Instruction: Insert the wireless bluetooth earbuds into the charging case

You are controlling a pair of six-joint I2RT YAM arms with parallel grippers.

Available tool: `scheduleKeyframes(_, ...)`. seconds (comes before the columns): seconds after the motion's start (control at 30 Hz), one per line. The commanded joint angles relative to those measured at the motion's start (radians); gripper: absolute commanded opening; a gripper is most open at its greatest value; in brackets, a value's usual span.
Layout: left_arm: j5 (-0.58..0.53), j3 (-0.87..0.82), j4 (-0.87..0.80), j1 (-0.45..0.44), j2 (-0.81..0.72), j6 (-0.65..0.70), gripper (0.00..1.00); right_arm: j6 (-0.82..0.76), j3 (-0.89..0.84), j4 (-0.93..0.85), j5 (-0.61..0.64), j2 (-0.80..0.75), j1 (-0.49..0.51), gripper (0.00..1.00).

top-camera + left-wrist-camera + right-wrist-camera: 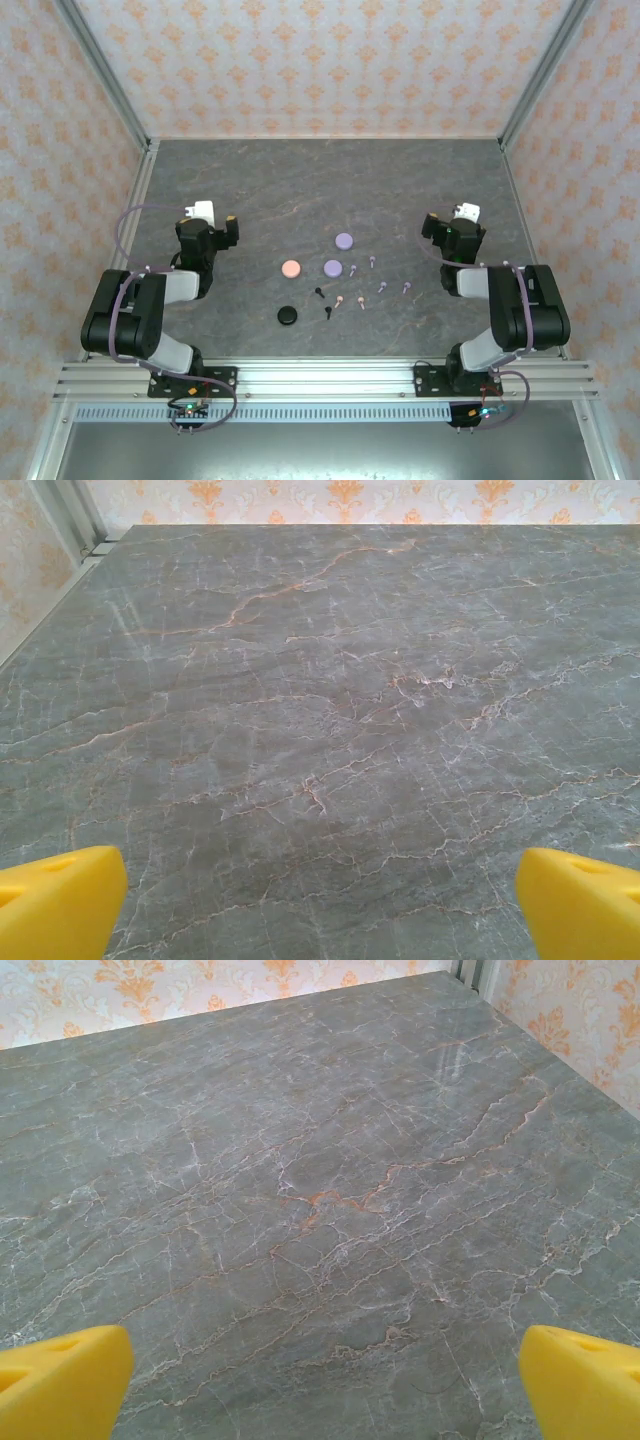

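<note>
Lilac, pink and black earbuds (360, 300) sit scattered midway across the worktop (300, 180), nearer its near edge, beside the round cases (333, 267). I see left tool (320, 905) and right tool (322, 1385) both spread wide, flanking them, well apart.

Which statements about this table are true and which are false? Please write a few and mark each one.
1. The left gripper and the right gripper are both open and hold nothing. True.
2. Of the round cases, the black case lies nearest to the arm bases. True.
3. Two of the round cases are pink. False: there is one pink case, along with two lilac cases and the black one.
4. The black earbuds already sit in the black case. False: both lie on the table, to the right of that case and apart from it.
</note>
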Motion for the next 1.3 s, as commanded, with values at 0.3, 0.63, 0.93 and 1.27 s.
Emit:
scheduleKeyframes(0.3, -0.015, 0.012, -0.014, -0.011, 0.003, -0.008, 1.0, 0.016, 0.005, -0.002, 0.008, 0.002, 0.006, 0.99)
scheduleKeyframes(0.63, -0.023, 0.014, -0.024, -0.009, -0.003, -0.015, 1.0, 0.017, -0.001, 0.004, 0.005, -0.001, 0.005, 0.99)
scheduleKeyframes(0.93, -0.092, 0.184, -0.528, -0.012, -0.327, -0.135, 1.0, 0.076, 0.158, -0.483, 0.034, -0.227, 0.006, 0.99)
scheduleKeyframes(1.27, 0.237, 0.404, -1.073, -0.025, -0.408, -0.444, 1.0, 0.204, 0.324, -1.055, -0.106, -0.422, 0.137, 0.99)
